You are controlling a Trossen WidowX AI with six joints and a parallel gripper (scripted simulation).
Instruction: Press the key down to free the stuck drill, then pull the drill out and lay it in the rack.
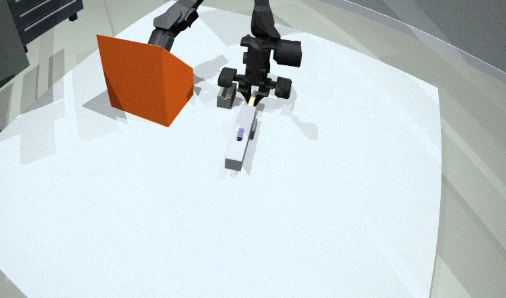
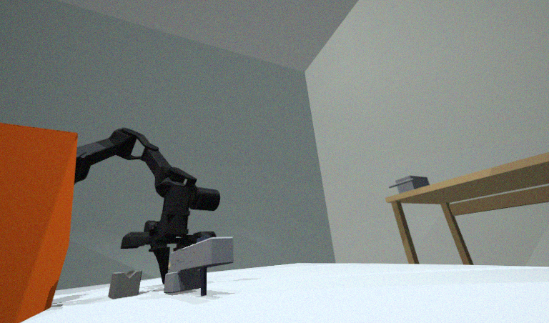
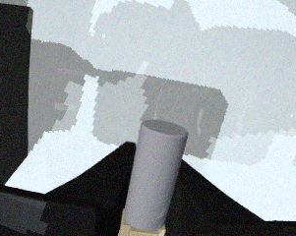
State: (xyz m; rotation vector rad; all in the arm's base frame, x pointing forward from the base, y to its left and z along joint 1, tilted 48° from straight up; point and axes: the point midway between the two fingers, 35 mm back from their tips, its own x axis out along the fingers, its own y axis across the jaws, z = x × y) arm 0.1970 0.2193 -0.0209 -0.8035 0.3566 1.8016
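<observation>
The drill (image 1: 252, 99) (image 2: 169, 265) (image 3: 156, 179) sticks out of the long block's (image 1: 235, 149) (image 2: 221, 251) end, clenched across its shank by the end effector (image 1: 251, 101) (image 2: 165, 278) (image 3: 146, 153), probably for a straight pull. The notched rack (image 1: 224, 101) (image 2: 124, 286) stands beside, its groove likely meant to cradle it.

arm bent, reaching down | gripper (image 1: 253, 100) (image 2: 165, 277) (image 3: 146, 153) fingers down, closed on the drill

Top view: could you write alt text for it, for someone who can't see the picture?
A black robot arm's hand grips the drill at the end of a long pale-grey block on a white table. A small notched grey block and a large orange block stand nearby.
</observation>
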